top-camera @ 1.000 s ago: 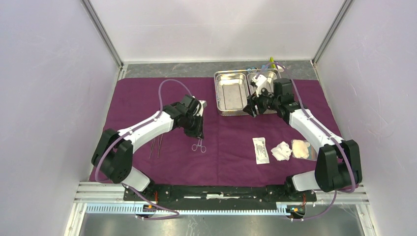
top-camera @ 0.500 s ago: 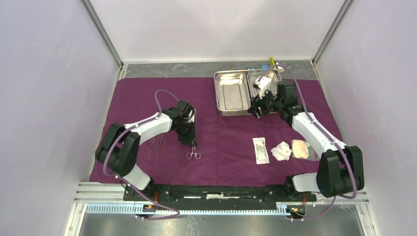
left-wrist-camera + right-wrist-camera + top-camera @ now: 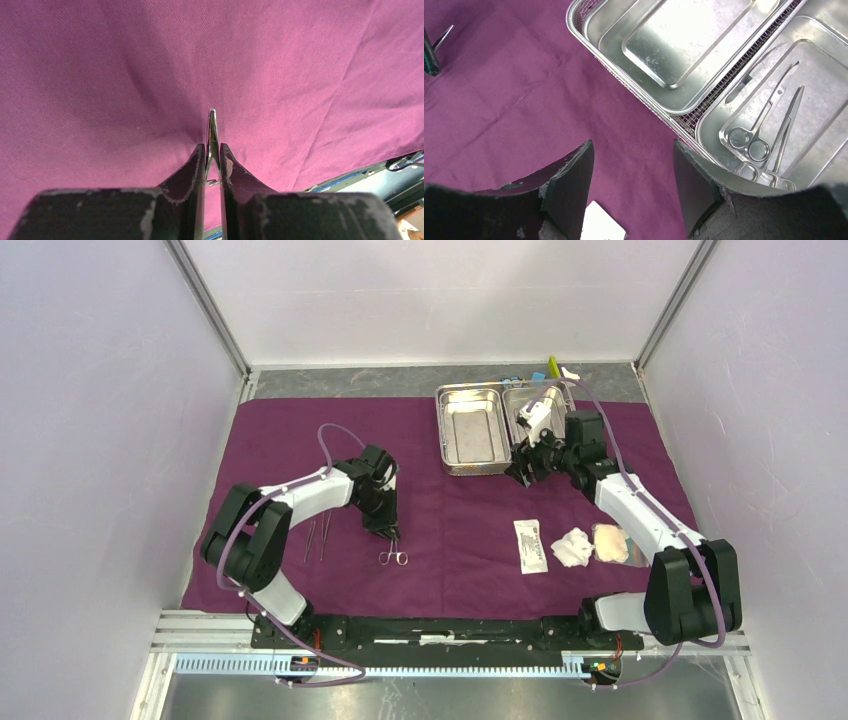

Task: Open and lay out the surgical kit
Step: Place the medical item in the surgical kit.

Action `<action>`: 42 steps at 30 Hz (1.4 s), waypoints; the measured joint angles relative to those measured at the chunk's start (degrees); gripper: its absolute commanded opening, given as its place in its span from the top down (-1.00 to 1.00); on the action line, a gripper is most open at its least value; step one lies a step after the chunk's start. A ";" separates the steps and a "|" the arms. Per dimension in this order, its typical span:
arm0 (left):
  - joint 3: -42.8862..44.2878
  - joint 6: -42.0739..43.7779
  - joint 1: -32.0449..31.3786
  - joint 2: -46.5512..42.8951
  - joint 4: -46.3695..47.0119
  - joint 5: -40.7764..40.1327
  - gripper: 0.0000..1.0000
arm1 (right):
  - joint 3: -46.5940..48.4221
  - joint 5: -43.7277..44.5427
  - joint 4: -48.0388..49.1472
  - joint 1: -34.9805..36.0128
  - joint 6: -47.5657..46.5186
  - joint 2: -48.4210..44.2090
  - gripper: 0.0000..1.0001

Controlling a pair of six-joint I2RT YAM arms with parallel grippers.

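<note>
On the plum-purple cloth, tweezers lie just left of the left gripper. Only its wrist view shows the fingers pinched on the slim steel forceps (ring handles visible only from above). The right gripper hangs, jaws apart, over the steel tray; its camera reveals scissors in the right compartment. The white packet and gauze pads lie nearer.

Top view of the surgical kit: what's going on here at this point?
The left end effector is shut on a scissor-handled instrument low over the purple cloth. The right end effector hangs open by the steel tray, where more instruments lie. Tweezers, packet and gauze are laid out.
</note>
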 measured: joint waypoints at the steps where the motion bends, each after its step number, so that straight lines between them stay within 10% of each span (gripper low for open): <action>1: 0.17 0.00 0.09 0.09 0.02 0.02 0.88 | 0.00 -0.24 0.07 0.00 0.00 0.00 -0.30; 42: 2.23 -0.02 0.28 3.08 0.15 0.00 0.52 | -2.14 -2.05 0.79 -0.55 0.13 0.04 -0.30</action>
